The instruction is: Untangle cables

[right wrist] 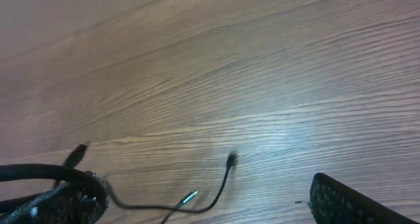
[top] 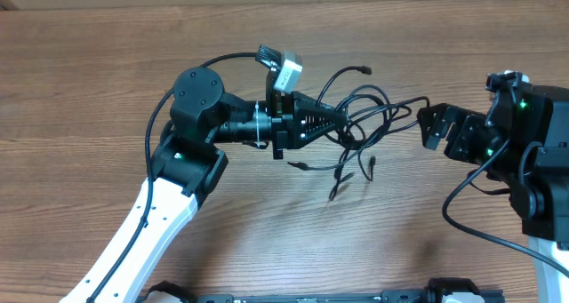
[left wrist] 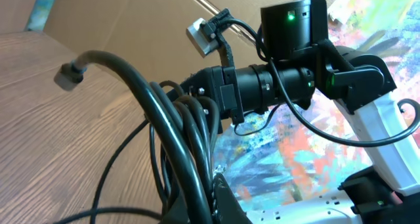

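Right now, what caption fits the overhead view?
Left gripper holding a tangle of thin black cables over a wooden table, open right gripper close beside the tangle.

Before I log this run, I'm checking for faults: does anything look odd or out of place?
Only the tangle itself: the cables bunch in a knot at the left gripper, plug ends dangling loose above the table. No damage visible.

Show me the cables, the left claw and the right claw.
cables (left wrist: 182,131): left wrist view, middle of the bunched strands.
left claw (top: 340,120): overhead view, between its fingertips.
right claw (top: 428,129): overhead view, between its fingertips.
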Robot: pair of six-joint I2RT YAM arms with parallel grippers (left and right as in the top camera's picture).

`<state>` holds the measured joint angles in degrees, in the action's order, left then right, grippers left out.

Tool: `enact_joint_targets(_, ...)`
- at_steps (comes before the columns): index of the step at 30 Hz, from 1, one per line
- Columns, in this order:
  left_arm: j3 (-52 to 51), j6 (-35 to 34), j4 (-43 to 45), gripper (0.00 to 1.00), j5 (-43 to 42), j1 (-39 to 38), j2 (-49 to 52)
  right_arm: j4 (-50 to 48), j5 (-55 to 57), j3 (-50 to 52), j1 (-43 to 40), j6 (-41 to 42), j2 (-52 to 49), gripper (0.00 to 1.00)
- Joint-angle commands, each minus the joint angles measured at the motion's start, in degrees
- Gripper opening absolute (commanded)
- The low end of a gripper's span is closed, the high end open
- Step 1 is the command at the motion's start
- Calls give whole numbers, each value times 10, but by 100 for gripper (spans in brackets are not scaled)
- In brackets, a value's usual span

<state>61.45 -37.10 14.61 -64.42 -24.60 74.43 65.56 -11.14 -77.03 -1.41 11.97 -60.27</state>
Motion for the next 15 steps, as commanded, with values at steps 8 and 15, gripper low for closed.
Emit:
enact_joint_targets(8, 6, 54, -11, 4, -5, 6, -3, -6, -124, -2, -2, -78, 40, 100)
enact_joint_targets(15, 6, 50, -11, 4, 12, 6, -3, -8, -125, -2, -2, -110, 92, 100)
